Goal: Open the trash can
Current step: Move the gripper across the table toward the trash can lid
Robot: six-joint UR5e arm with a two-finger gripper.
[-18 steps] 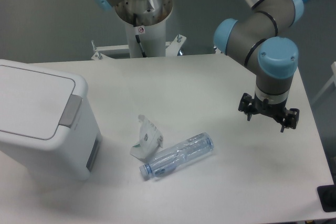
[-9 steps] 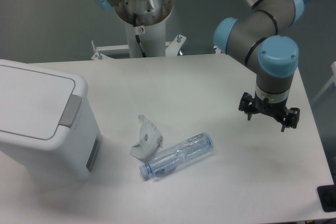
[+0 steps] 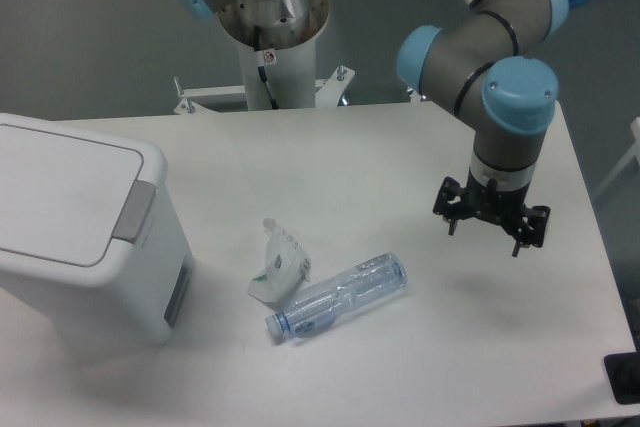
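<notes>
The gripper [image 3: 489, 223] hangs above the table [image 3: 400, 147], fingers spread and holding nothing. Far off to its side sits the trash can [image 3: 80, 232], lid shut. Between them lie a plastic bottle [image 3: 338, 296] and a crumpled wrapper [image 3: 278, 263].

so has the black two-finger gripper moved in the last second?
Yes. The gripper shifted left, toward the clear plastic bottle and white trash can.

A clear bottle [image 3: 337, 296] lies on its side near the front edge of the worktop [image 3: 330, 157]. A crumpled carton [image 3: 277, 263] touches its left end.
</notes>
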